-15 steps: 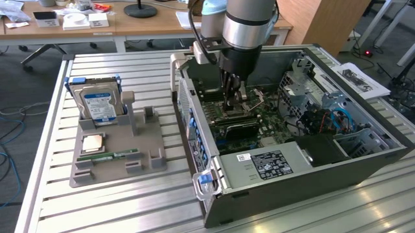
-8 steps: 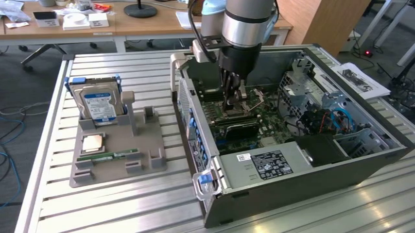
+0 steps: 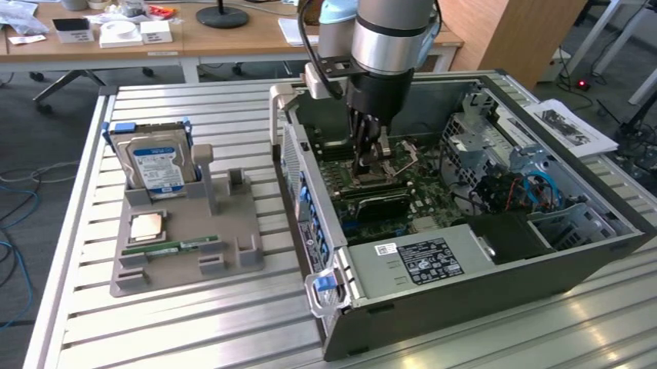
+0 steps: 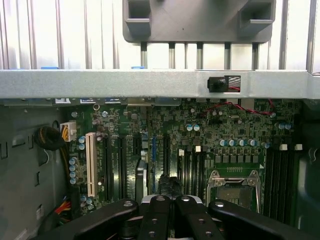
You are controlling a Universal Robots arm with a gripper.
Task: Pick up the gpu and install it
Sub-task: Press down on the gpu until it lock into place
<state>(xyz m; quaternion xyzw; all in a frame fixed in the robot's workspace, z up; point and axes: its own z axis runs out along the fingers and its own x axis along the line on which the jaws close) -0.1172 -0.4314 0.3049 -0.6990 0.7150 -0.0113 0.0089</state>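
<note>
A slatted metal table (image 3: 185,323) in an office bears one open computer case (image 3: 462,269) and, beside it, one grey holder (image 3: 185,238); the gripper (image 3: 371,165) is clenched inside the case.

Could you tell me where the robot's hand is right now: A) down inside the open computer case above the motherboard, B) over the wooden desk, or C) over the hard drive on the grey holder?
A: the hand reaches down into the case, just above the motherboard.
</note>
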